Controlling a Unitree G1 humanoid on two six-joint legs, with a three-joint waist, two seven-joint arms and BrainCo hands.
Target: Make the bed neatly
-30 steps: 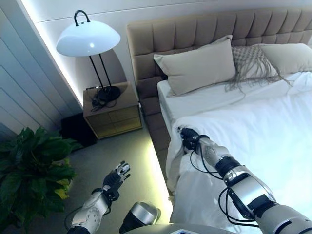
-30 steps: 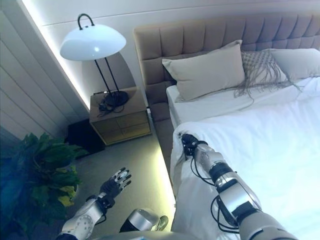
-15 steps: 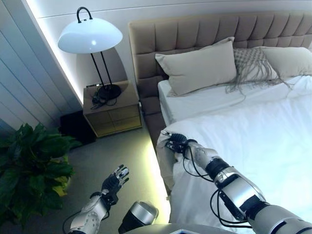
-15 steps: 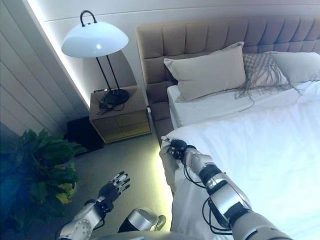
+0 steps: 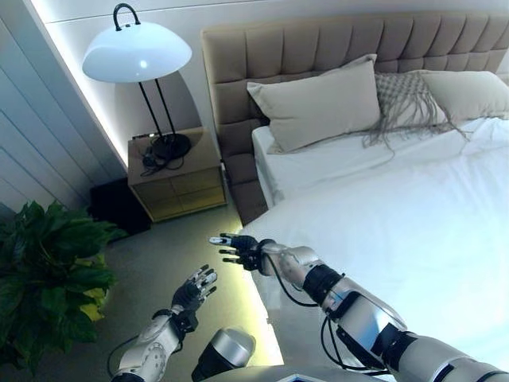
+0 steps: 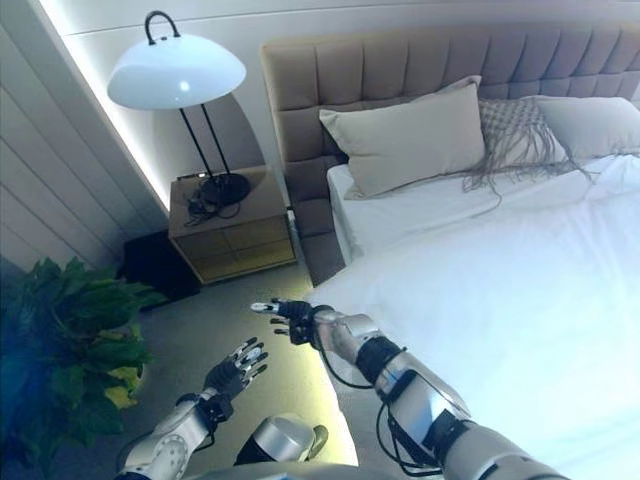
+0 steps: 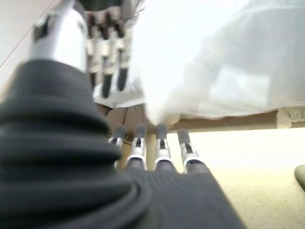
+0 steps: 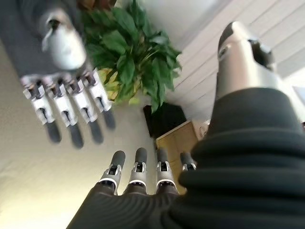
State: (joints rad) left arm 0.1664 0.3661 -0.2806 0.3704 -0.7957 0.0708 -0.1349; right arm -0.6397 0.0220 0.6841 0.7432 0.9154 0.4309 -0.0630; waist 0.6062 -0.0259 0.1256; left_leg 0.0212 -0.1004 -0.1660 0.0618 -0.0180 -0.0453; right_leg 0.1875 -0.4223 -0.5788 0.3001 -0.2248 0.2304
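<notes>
Duvet (image 5: 413, 215) corner now free of opened right hand (image 5: 238, 251)

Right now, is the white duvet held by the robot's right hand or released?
Released. The right hand hangs open past the bed's edge, fingers straight and empty, apart from the white duvet, which lies spread over the mattress.

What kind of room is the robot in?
It looks like a bedroom. There is a bed with a white duvet and a beige padded headboard, beige pillows leaning against it, and a small wooden nightstand with a white dome lamp beside it.
</notes>
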